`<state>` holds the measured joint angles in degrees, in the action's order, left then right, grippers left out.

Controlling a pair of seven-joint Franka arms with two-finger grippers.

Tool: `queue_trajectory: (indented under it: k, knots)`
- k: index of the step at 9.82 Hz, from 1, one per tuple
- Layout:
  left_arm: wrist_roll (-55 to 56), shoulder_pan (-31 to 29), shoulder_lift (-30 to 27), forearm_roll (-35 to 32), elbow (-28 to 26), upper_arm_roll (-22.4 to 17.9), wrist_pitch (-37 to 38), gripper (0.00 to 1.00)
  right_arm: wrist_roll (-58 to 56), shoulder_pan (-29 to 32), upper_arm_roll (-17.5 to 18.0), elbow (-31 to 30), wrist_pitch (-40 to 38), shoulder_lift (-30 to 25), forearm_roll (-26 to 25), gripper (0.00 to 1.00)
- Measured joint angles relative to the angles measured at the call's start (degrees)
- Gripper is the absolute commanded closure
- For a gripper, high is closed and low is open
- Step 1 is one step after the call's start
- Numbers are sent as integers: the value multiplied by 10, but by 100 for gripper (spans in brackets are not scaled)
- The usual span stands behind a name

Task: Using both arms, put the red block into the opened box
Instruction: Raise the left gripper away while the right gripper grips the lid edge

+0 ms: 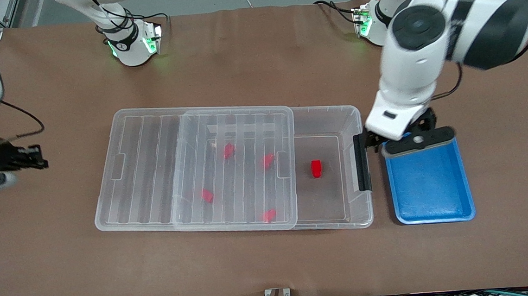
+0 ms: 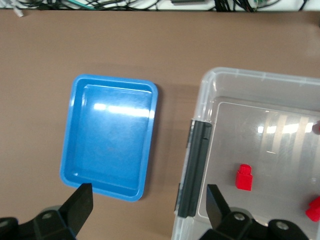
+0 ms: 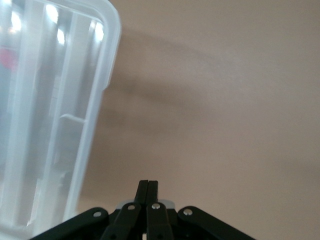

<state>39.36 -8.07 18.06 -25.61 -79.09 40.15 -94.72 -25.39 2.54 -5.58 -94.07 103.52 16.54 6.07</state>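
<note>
Red block [image 1: 316, 168] is lying in the box [image 1: 352, 114]; left gripper [image 2: 150, 202] is hovering nearby, jaws released; right gripper [image 3: 148, 192] is moving, jaws clenched empty.

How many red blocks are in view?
5. One red block lies in the box's uncovered part near the latch. Four sit under the slid lid. None seem hidden.

A: Where is the box [image 1: 350, 114] accessible from above?
B: At the uncovered section by the black latch [image 1: 362, 162]. The ribbed lid [image 1: 233, 168] blocks the remainder; the blue tray [image 1: 429, 183] flanks the latch.
</note>
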Motion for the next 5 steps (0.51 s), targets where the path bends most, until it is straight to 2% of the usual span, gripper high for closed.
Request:
queue_trajectory:
  k: [1, 3, 4, 5]
  knots:
    - [-24, -21, -20, 24, 10, 0, 18, 0, -18, 0, 0, -23, 37, 21, 12, 100]
    - [-99, -66, -57, 72, 14, -3, 26, 0, -25, -14, 4, -80, 99, 28, 18, 100]
    - [-138, -77, -78, 107, 15, -23, 33, 0, -25, -26, 5, -93, 109, 28, 19, 100]
    - [-173, -65, -102, 144, 15, -75, 57, 0, -25, -35, 7, -97, 110, 28, 23, 100]
